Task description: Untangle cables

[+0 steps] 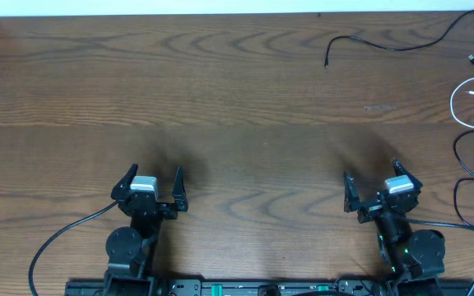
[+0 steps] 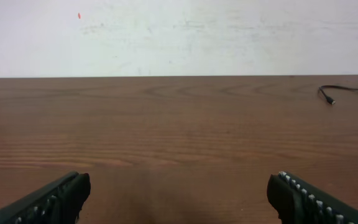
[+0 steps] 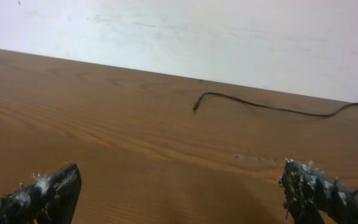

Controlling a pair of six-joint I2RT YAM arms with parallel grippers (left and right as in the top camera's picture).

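Observation:
A thin black cable (image 1: 393, 45) lies at the far right of the wooden table, its plug end (image 1: 327, 62) pointing left; it shows in the left wrist view (image 2: 344, 89) and the right wrist view (image 3: 260, 106). A white cable (image 1: 471, 100) is looped at the right edge. A second black cable (image 1: 466, 164) curls below it at the right edge. My left gripper (image 1: 153, 178) is open and empty near the front, far from the cables. My right gripper (image 1: 371, 182) is open and empty, front right, short of the cables.
The brown wooden table (image 1: 220, 99) runs to a white wall at the back. Thicker black arm cables trail at the front left (image 1: 64, 238) and front right (image 1: 467, 226). The arm bases stand at the front edge.

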